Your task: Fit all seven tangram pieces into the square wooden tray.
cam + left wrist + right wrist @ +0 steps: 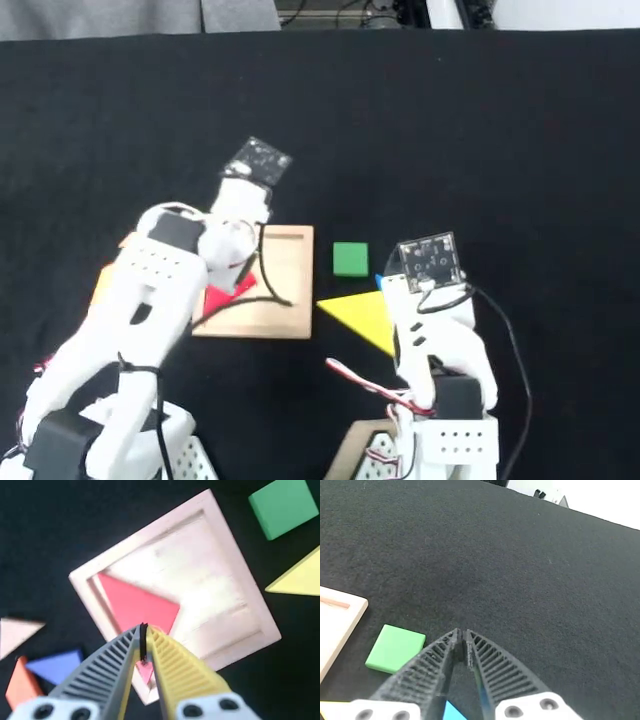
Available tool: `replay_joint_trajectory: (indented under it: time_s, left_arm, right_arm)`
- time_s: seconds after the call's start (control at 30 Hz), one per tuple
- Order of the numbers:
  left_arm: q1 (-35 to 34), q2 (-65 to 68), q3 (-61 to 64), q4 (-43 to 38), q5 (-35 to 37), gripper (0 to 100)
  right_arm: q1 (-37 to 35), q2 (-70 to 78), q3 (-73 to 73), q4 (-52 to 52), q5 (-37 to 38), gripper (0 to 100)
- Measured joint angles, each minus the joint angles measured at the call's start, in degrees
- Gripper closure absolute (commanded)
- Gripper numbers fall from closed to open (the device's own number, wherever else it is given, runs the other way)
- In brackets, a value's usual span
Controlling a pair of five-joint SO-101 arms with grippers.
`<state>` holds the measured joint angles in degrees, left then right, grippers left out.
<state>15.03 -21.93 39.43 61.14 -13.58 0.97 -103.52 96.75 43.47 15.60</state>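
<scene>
Currently both pressed together, left end effector [144, 631] overlaps red triangle [134, 605], right end effector [461, 635] beside green square [395, 648].

White arms [140, 300] — black cables [270, 283]; grey-and-yellow ribbed pincer [143, 631].

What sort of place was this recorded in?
Probably a lab or workshop bench: a black-clothed table, a left arm and right arm based at its near edge, and cables behind its far edge. The tangram tray suggests a manipulation test setup.
</scene>
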Motion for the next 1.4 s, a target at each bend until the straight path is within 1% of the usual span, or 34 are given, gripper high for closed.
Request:
replay_joint_trajectory:
  time_s: [0.2,0.33,0.7,0.87,1.0,1.13,1.2,1.3,1.4]
  left_arm:
    - [1.1,0.7,1.4,-6.5,-0.1,97]
    - [1.1,5.6,1.4,-10.1,-0.1,97]
    - [0.6,14.8,1.2,-10.6,-0.1,97]
    - [-0.4,18.0,1.3,-16.6,-0.1,97]
    - [-0.5,18.2,1.6,-17.1,-0.3,97]
    - [-3.3,18.6,1.6,-17.1,-1.5,97]
    - [-4.8,18.7,1.6,-17.1,-4.0,97]
    - [-7.8,18.7,1.6,-17.1,-5.7,97]
    - [-10.8,18.7,1.6,-17.1,-5.9,97]
  right_arm:
    - [-0.1,0.0,0.0,0.0,0.0,98.4]
    - [-0.1,0.0,0.0,0.0,0.0,98.4]
    - [-0.1,0.0,0.0,0.0,0.0,98.4]
    - [-0.1,0.0,0.0,0.0,0.0,98.4]
    - [-0.1,0.0,0.0,0.0,0.0,98.4]
    - [-0.1,0.0,0.0,0.0,0.0,98.4]
    - [-0.1,0.0,0.0,0.0,0.0,98.4]
    - [-0.1,0.0,0.0,0.0,0.0,98.4]
    - [-0.1,0.0,0.0,0.0,0.0,98.4]
